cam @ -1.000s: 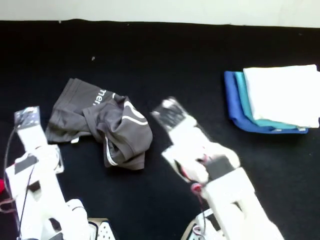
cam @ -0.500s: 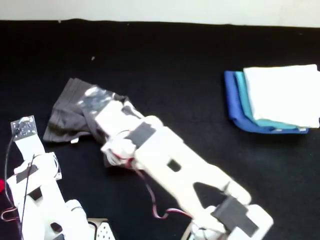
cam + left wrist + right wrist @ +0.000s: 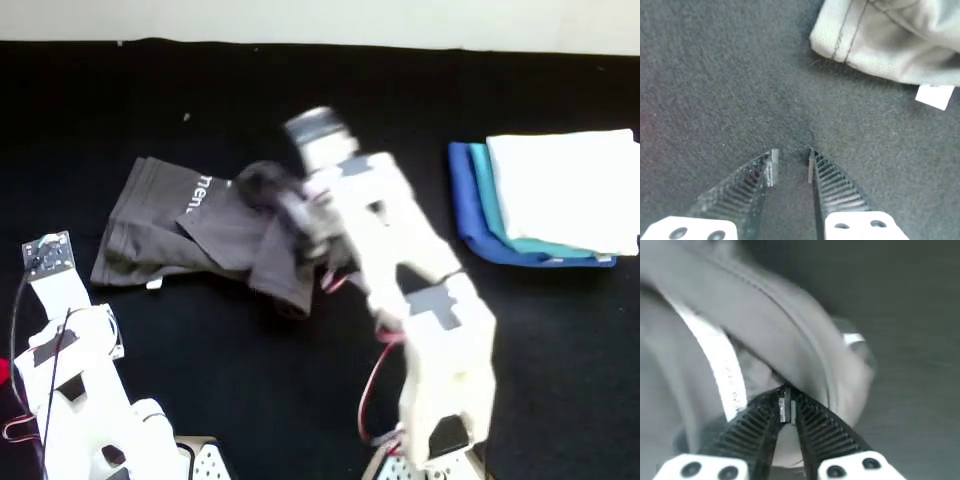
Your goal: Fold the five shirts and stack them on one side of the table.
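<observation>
- The left gripper point(image 3: 791, 160) is nearest, at the front left of the black table point(image 3: 330, 90). It points down at bare cloth, its jaws a narrow gap apart with nothing between them.
- Just ahead of it, not touching, lies a hemmed corner of the gray shirt point(image 3: 170, 235), with a small white tag point(image 3: 935, 96) sticking out beside the hem.
- The right arm point(image 3: 430, 330) rises from the front middle of the table and leans away and to the left, toward the gray shirt.
- The right gripper point(image 3: 787, 409) is shut and pushing against a fold of the gray shirt. Its tips meet on the fabric, next to a white stripe point(image 3: 722, 365) in the cloth.
- The gray shirt lies unfolded and rumpled on the left half of the table. Its right end is bunched and pushed up where the right gripper presses against it, and its left part lies flat on the cloth.
- Farther back on the right side, well apart from the gray shirt, sits a stack of folded shirts. A white shirt point(image 3: 565, 185) is on top, a teal shirt point(image 3: 487, 195) under it and a blue shirt point(image 3: 462, 195) at the bottom, the two lower edges showing along the stack's left side.
</observation>
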Action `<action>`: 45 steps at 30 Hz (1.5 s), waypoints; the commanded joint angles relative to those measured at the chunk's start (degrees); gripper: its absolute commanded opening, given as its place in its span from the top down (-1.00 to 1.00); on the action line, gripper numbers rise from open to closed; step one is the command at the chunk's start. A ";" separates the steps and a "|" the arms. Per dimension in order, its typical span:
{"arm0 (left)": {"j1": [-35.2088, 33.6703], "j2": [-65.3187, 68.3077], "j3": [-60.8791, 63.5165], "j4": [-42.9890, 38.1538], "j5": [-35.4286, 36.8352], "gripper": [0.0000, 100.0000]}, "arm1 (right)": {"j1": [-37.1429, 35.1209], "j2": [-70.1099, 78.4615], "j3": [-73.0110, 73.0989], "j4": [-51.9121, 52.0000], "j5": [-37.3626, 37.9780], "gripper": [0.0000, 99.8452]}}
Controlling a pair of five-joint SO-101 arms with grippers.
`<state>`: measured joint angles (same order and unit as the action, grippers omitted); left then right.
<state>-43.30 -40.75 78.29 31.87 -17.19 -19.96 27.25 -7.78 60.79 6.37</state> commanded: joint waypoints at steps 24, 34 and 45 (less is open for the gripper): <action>1.54 -0.66 0.04 -0.79 -0.62 0.76 | -2.15 -0.66 -30.20 36.26 -0.79 0.98; 1.54 -0.66 0.04 -0.88 -0.62 0.76 | -13.41 -0.57 -29.58 39.52 -7.74 0.98; 1.54 -0.57 0.13 -1.49 -0.62 0.76 | -28.88 0.04 -14.46 30.73 -9.93 0.85</action>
<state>-42.95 -41.01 78.46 31.25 -17.19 -48.09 27.52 -26.42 95.69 -2.42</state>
